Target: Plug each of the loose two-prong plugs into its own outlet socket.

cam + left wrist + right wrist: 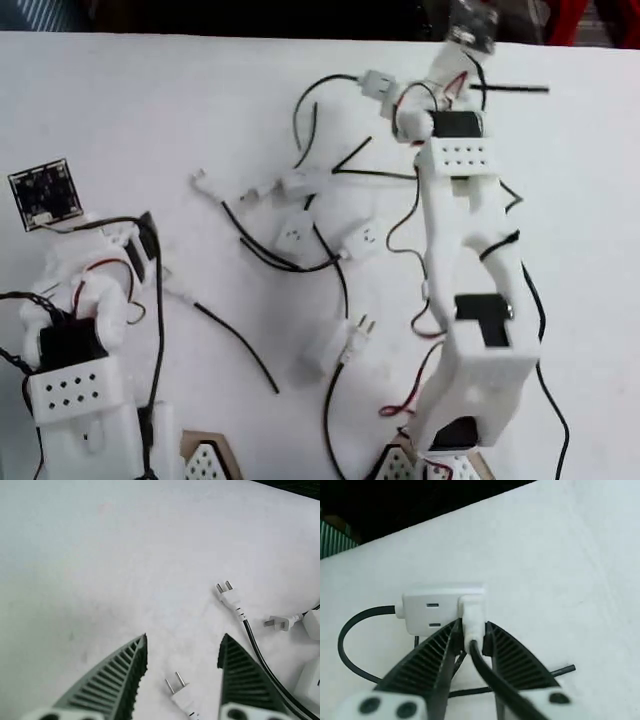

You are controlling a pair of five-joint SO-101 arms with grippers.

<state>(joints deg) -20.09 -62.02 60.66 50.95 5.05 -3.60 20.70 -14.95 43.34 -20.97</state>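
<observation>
My right gripper point(471, 626) is shut on a white two-prong plug point(472, 611) that is pressed into one side of a white outlet socket point(436, 611). This pair sits at the table's far side, where the socket point(375, 85) lies just left of the right gripper point(398, 108). My left gripper point(184, 640) is open at the near left point(150, 245), and a loose plug point(178, 690) lies on the table between its fingers, untouched. Two more loose plugs point(227, 595) point(277, 623) lie beyond it. Another plug point(356, 338) rests mid-table.
Three white sockets point(295, 232) point(362, 240) with black cables lie in a tangle at the table's centre. A small black circuit board point(45, 192) sits at the far left. Black cable ends trail across the white table point(120, 110).
</observation>
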